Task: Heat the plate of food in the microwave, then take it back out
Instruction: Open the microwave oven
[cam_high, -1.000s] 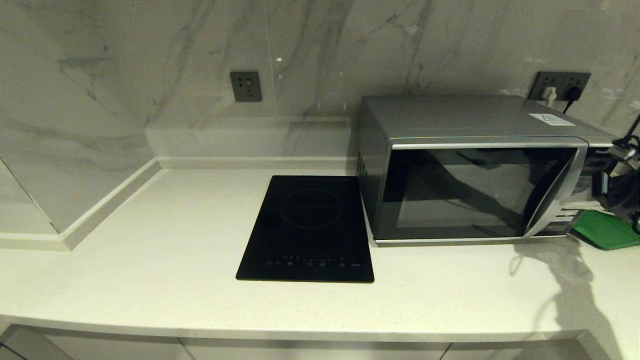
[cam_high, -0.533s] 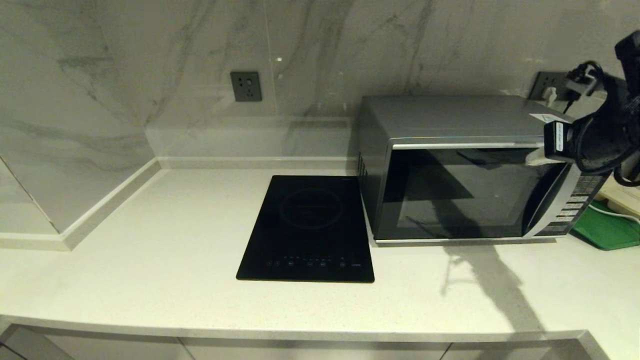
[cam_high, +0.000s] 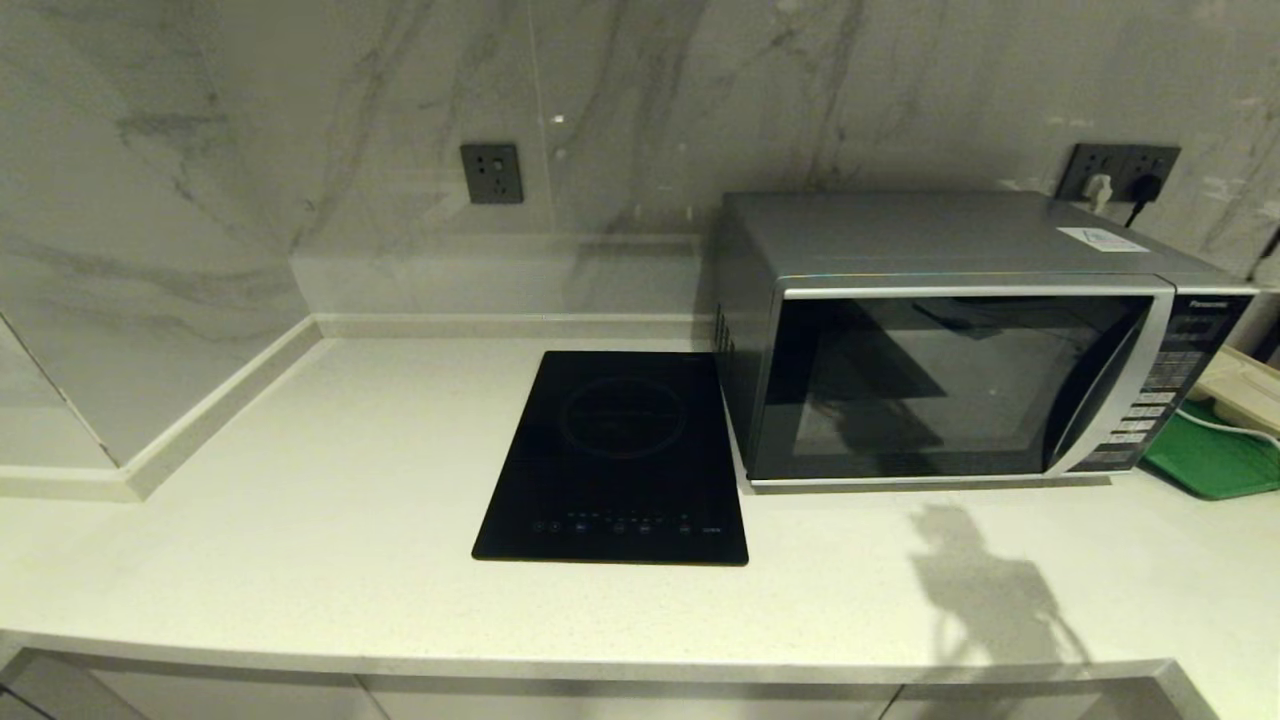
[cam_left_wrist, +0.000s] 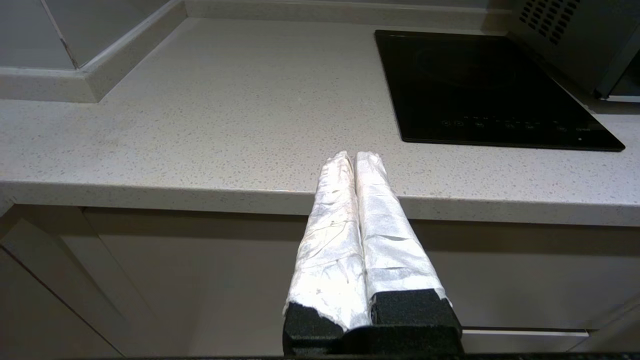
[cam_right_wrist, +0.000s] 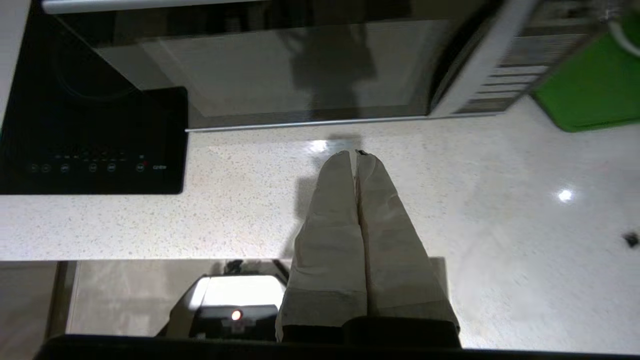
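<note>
Two arms, neither visible from the head camera: both show only in their own wrist views
Counter (cam_high: 300, 480): pale speckled stone carrying everything; a shadow of the right arm falls on its front edge
Microwave (cam_high: 950, 340): silver, door closed, curved handle and button panel on its right side, standing just right of the black induction hob (cam_high: 615, 455)
Plate of food: not visible anywhere; behind the dark glass I cannot tell whether it is inside
Green tray (cam_high: 1210, 455): on the counter just right of the microwave, partly out of view
Right gripper (cam_right_wrist: 354, 154): wrapped fingers pressed together, holding nothing, hanging over the counter's front strip facing the microwave door
Left gripper (cam_left_wrist: 355, 156): fingers together, empty, parked low by the counter's front edge, left of the hob
Change: a second ago the right arm was at the button panel, half a second ago up by the door's top right corner; now it has pulled back clear
Meaning: probably heating has been started and opening the door comes next
</note>
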